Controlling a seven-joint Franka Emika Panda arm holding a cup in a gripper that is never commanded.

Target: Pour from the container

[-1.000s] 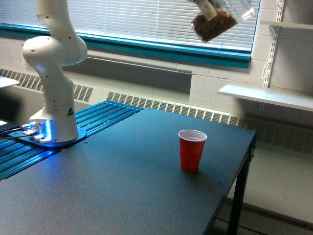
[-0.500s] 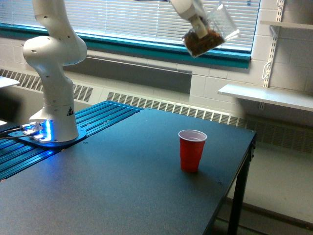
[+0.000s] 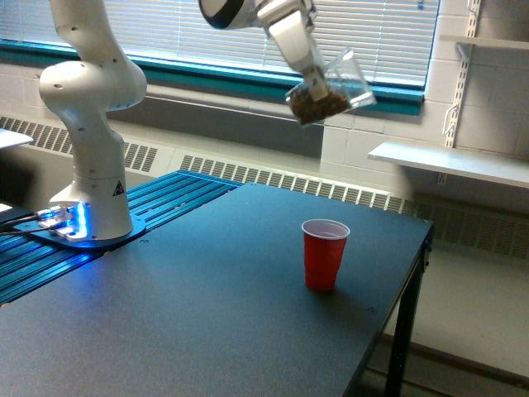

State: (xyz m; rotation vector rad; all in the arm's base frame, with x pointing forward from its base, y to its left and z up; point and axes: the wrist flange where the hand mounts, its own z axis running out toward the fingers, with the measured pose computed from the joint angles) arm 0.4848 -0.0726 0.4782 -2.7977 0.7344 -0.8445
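— Where's the container (image 3: 332, 89) from your seat?

— I see it up in the air, tilted, brown bits pooled at its lower end, held at the tip of the gripper (image 3: 315, 80). The jaws are clenched on the container's side.

— And the red cup (image 3: 324, 253)?

— Upright on the dark surface (image 3: 182, 314), well below the container. The arm's base (image 3: 91, 165) stands toward the exterior view's left.

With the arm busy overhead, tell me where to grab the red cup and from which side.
Grip the red cup around its upper wall, just under the rim, coming in level from the side. It stands upright and alone on the table, its mouth open upward, and it tapers toward the base, so a grip lower down would probably slip.
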